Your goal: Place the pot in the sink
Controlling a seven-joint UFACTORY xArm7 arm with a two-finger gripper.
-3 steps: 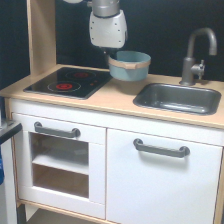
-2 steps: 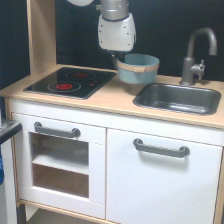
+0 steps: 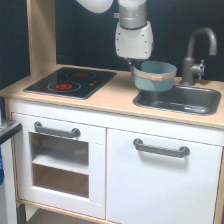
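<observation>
The pot (image 3: 155, 76) is pale blue-grey with a tan band near its rim. It hangs slightly tilted above the left end of the sink (image 3: 181, 99), a dark grey rectangular basin set in the wooden counter. My gripper (image 3: 134, 66) comes down from above under its white housing and is shut on the pot's left rim. The fingertips are mostly hidden behind the pot.
A grey tap (image 3: 197, 52) stands behind the sink, close to the pot's right. A flat black hob with red rings (image 3: 70, 82) lies at the exterior view's left. A wooden post (image 3: 41, 35) rises at the back left. White cupboard doors with grey handles (image 3: 161, 148) are below.
My gripper has carried the pot toward the exterior view's right, from over the counter beside the hob to above the sink's left end.
</observation>
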